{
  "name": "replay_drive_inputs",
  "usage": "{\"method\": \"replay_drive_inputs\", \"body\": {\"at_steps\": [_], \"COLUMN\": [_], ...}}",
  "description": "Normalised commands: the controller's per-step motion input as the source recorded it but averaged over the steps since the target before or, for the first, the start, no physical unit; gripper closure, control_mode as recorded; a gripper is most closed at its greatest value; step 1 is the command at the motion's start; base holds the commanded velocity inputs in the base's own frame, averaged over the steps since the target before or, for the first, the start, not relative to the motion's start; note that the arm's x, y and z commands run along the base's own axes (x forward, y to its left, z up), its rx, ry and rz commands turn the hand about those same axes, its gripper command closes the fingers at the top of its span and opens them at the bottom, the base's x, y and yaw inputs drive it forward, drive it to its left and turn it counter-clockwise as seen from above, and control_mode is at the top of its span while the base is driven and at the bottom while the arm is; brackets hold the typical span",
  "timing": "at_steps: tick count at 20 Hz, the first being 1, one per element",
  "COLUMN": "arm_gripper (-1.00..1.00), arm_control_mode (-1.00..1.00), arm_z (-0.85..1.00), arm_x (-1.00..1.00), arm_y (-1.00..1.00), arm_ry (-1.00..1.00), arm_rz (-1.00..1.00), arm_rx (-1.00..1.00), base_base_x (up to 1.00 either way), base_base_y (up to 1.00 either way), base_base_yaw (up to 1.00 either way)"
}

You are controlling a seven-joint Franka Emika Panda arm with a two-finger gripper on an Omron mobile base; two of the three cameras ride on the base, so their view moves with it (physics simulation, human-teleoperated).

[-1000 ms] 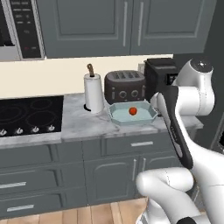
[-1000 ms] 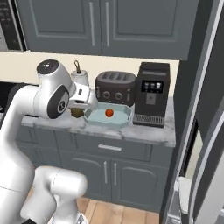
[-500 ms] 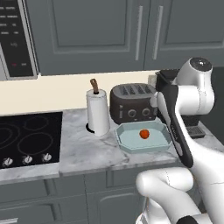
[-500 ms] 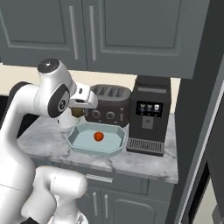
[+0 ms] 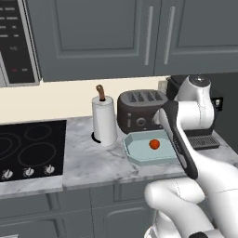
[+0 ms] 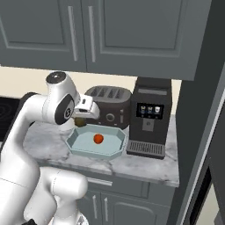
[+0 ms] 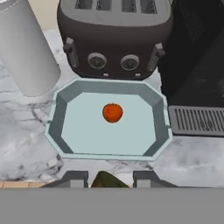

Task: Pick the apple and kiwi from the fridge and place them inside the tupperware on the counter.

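Apple (image 7: 112, 112) sits in the middle of the tupperware (image 7: 61, 127) on the counter (image 7: 26, 144), right in front of the toaster (image 7: 114, 37). Gripper (image 7: 107, 178) fingers are clamped on the kiwi (image 7: 106, 180), near the tupperware's front edge.

A dark toaster (image 5: 139, 111) stands between a paper-towel roll (image 5: 104, 121) and a black coffee machine (image 6: 150, 116).

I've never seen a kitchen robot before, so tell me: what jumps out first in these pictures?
The red apple lies alone in the middle of the pale blue-green tupperware on the marbled counter. Behind the tupperware stands a dark toaster, with a paper towel roll on one side and a black coffee machine on the other. The big white arm's fingers hover near the container's edge, pinching a small brown-green kiwi.
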Motion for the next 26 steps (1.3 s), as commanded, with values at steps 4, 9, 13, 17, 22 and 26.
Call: {"method": "replay_drive_inputs", "body": {"at_steps": [4,9,13,17,22,26], "arm_gripper": [1.0,1.0,1.0,1.0,1.0,1.0], "arm_control_mode": [-1.0,-1.0,-1.0,-1.0,-1.0,-1.0], "arm_z": [-0.67,-0.59,-0.56,-0.44,-0.37,-0.38], "arm_x": [0.25,0.24,0.32,0.44,0.63,0.67], "arm_y": [0.09,0.28,0.38,0.25,0.08,0.0], "arm_ry": [0.06,0.07,0.08,0.05,0.03,0.01], "arm_rz": [0.0,0.0,0.0,0.0,0.0,0.0], "arm_rx": [0.0,0.0,0.0,0.0,0.0,0.0], "base_base_x": [0.0,0.0,0.0,0.0,0.0,0.0], "base_base_y": [0.0,0.0,0.0,0.0,0.0,0.0], "base_base_yaw": [0.0,0.0,0.0,0.0,0.0,0.0]}}
